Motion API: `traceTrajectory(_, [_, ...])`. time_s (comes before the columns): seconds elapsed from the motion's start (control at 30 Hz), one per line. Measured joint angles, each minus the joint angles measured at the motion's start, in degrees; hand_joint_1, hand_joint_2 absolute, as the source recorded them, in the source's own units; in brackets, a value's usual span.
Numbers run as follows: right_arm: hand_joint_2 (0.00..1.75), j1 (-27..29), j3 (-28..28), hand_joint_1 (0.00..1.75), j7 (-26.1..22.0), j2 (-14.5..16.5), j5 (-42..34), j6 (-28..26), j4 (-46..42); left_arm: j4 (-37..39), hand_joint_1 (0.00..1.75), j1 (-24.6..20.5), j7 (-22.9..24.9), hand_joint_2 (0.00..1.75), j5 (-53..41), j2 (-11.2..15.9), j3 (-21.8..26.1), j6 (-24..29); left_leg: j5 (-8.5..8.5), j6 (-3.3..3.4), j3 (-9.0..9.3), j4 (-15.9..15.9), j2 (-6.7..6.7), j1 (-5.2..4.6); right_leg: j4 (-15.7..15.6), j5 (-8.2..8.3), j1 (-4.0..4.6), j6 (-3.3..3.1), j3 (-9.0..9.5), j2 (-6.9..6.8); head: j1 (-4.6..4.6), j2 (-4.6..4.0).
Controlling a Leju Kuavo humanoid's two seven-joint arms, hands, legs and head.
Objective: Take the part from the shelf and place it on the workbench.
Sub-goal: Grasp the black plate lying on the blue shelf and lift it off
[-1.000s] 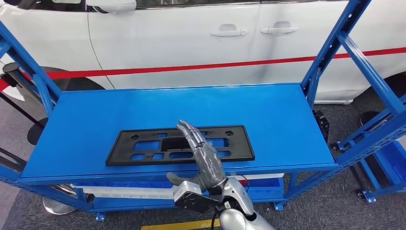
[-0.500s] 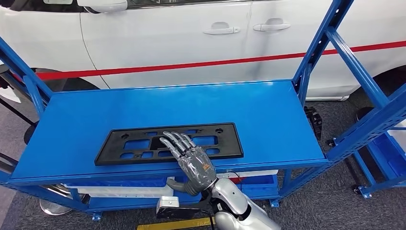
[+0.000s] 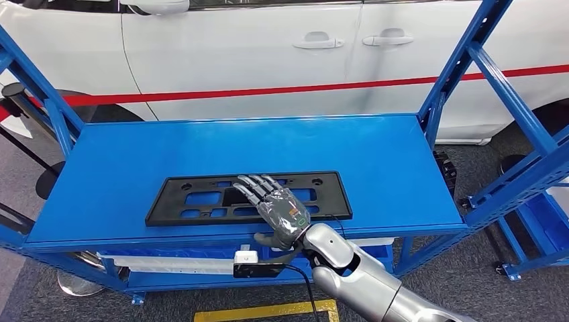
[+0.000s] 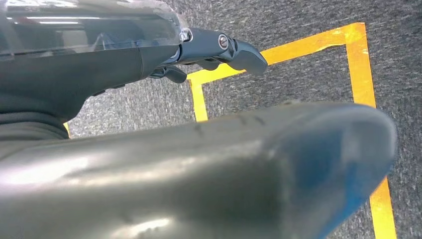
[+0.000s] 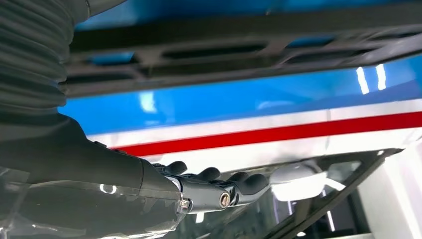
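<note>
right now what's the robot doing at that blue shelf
The humanoid's right hand is reaching over the front edge of the blue shelf, fingers spread above a flat black plastic part that looks like a licence plate holder. The part lies flat on the shelf top and is not gripped or lifted yet. The left hand hangs low over grey carpet with yellow floor tape, holding nothing. A white car is parked behind the shelf.

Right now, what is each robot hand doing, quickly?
Left hand: hangs over the floor, open, holding nothing.
Right hand: open, fingers spread over the flat black plastic frame part.
</note>
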Motion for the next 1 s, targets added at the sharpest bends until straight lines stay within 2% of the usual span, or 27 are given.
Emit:
traceTrajectory(0.03, [1.75,-0.75,0.39,0.00,0.84,0.23,0.48,0.15,0.74,0.00,0.00,0.06,-0.03,0.00,0.05,0.00,0.04,-0.02,-0.06,-0.28,-0.10,0.10,-0.02,-0.11,-1.63,0.27,0.10,-0.28,0.68,0.01,-0.02,0.00])
traceTrajectory(0.13, [1.75,-2.06,1.50,0.00,3.56,1.43,2.40,0.96,2.70,0.00,0.00,0.25,-0.19,0.00,0.14,-0.02,0.21,-0.03,-0.08,-1.25,-0.26,0.04,-0.01,-0.09,-2.20,0.33,0.22,-1.34,0.61,0.12,-0.05,0.00])
traceTrajectory(0.2, [1.75,-2.83,2.07,0.00,5.35,2.39,3.72,1.50,3.65,0.00,0.00,0.29,-0.27,0.00,0.16,-0.02,0.27,-0.06,-1.59,-1.87,-1.19,2.10,-0.01,0.07,-2.58,0.61,0.03,-2.08,0.68,0.07,-0.09,0.00])
traceTrajectory(0.23, [1.75,-3.25,2.33,0.00,6.11,2.89,4.28,1.70,4.11,0.00,0.00,0.31,-0.30,0.00,0.16,-0.02,0.30,-0.08,-3.21,-2.10,-2.44,4.84,-0.02,0.15,-2.70,0.70,-0.02,-2.35,0.71,0.02,-0.11,0.00])
traceTrajectory(0.3, [1.75,-3.97,2.76,0.00,7.46,3.79,5.30,2.18,5.29,0.00,0.00,0.34,-0.32,0.00,0.15,-0.02,0.38,-0.18,-6.83,-2.45,-6.14,12.76,-0.02,0.19,-2.69,0.69,0.11,-2.60,0.63,-0.03,-0.13,0.00])
traceTrajectory(0.33, [1.75,-4.25,2.94,0.00,7.91,4.24,5.60,2.46,6.02,0.00,0.00,0.37,-0.34,0.00,0.14,-0.02,0.43,-0.22,-7.73,-2.54,-7.65,15.85,-0.02,0.20,-2.65,0.67,0.19,-2.66,0.63,-0.05,-0.13,0.00])
traceTrajectory(0.37, [1.75,-4.55,3.09,0.00,8.23,4.69,5.80,2.76,6.78,0.00,0.00,0.39,-0.37,0.00,0.13,-0.02,0.49,-0.26,-7.51,-2.56,-8.27,16.98,-0.01,0.20,-2.61,0.64,0.24,-2.69,0.65,-0.04,-0.13,0.00])
traceTrajectory(0.4, [1.75,-4.90,3.21,0.00,8.46,5.16,5.90,3.04,7.51,0.00,0.00,0.40,-0.40,0.00,0.12,-0.01,0.55,-0.27,-6.19,-2.49,-7.75,15.70,-0.01,0.20,-2.55,0.61,0.26,-2.68,0.69,0.01,-0.13,0.00])
traceTrajectory(0.47, [1.75,-5.86,3.35,0.00,8.83,6.27,5.91,3.82,8.89,0.00,0.00,0.33,-0.48,0.00,0.11,0.01,0.68,-0.27,-2.08,-2.13,-4.23,7.96,-0.01,0.19,-2.39,0.48,0.29,-2.53,0.78,0.17,-0.12,0.00])
traceTrajectory(0.53, [1.75,-7.00,3.39,0.00,9.22,7.36,5.84,4.82,10.33,0.00,0.00,0.17,-0.56,0.00,0.11,0.02,0.82,-0.27,0.05,-1.61,-1.40,1.68,-0.05,0.00,-2.12,0.36,0.48,-2.13,0.57,0.30,-0.09,0.00])
traceTrajectory(0.63, [1.75,-8.26,3.40,0.00,9.44,8.47,5.59,6.04,12.51,0.00,0.00,0.16,-0.66,0.00,0.13,0.04,1.04,-0.27,0.24,-0.76,-0.97,0.34,-0.16,-0.12,-2.14,0.40,0.60,-1.30,0.36,0.29,-0.05,0.00])
traceTrajectory(0.7, [1.75,-8.88,3.39,0.00,9.51,8.88,5.47,6.54,13.67,0.00,0.00,0.20,-0.66,0.00,0.16,0.04,1.14,-0.27,0.56,-0.03,-0.83,-0.05,-0.16,0.13,-0.77,-0.74,0.53,-0.73,-0.16,0.22,0.00,0.00])
traceTrajectory(0.73, [1.75,-9.19,3.38,0.00,9.57,8.99,5.44,6.77,14.23,0.00,0.00,0.17,-0.65,0.00,0.18,0.04,1.16,-0.27,0.69,0.27,-0.78,-0.22,-0.14,0.26,1.56,-2.21,0.48,-0.49,-1.19,0.20,0.04,0.00])
traceTrajectory(0.8, [1.75,-9.58,3.39,0.00,9.86,9.16,5.46,7.23,15.40,0.00,0.00,0.15,-0.64,0.00,0.22,0.05,1.21,-0.27,0.73,0.55,-0.83,-0.24,-0.13,0.21,9.14,-5.99,0.32,-0.11,-4.70,0.17,0.13,0.00])
traceTrajectory(0.83, [1.75,-9.62,3.40,0.00,10.16,9.21,5.55,7.44,16.00,0.00,0.00,0.20,-0.63,0.00,0.29,0.05,1.24,-0.27,0.72,0.58,-0.83,-0.22,-0.14,0.18,12.56,-7.16,0.26,0.02,-6.35,0.17,0.13,0.00])
traceTrajectory(0.87, [1.75,-9.62,3.41,0.00,10.56,9.27,5.73,7.64,16.55,0.00,0.00,0.25,-0.63,0.00,0.37,0.05,1.27,-0.27,0.70,0.58,-0.83,-0.20,-0.17,0.16,14.27,-7.28,0.21,0.07,-7.24,0.17,0.13,0.00])
traceTrajectory(0.9, [1.75,-9.69,3.42,0.00,11.04,9.39,6.00,7.88,17.09,0.00,0.00,0.28,-0.63,0.00,0.45,0.05,1.30,-0.26,0.68,0.55,-0.82,-0.15,-0.21,0.15,13.72,-6.27,0.17,0.04,-7.07,0.17,0.13,0.00])
traceTrajectory(0.93, [1.75,-9.86,3.43,0.00,11.45,9.58,6.32,8.13,17.61,0.00,0.00,0.29,-0.63,0.00,0.50,0.05,1.31,-0.26,0.63,0.48,-0.77,-0.09,-0.25,0.15,10.79,-4.31,0.14,-0.10,-5.71,0.16,0.13,0.00])
traceTrajectory(1.0, [1.75,-10.48,3.43,0.00,12.22,10.13,6.94,8.77,18.63,0.00,0.00,0.22,-0.65,0.00,0.55,0.03,1.33,-0.24,0.44,0.18,-0.76,0.11,-0.28,0.03,2.55,-0.56,0.27,-0.59,-1.83,0.14,0.13,0.00])
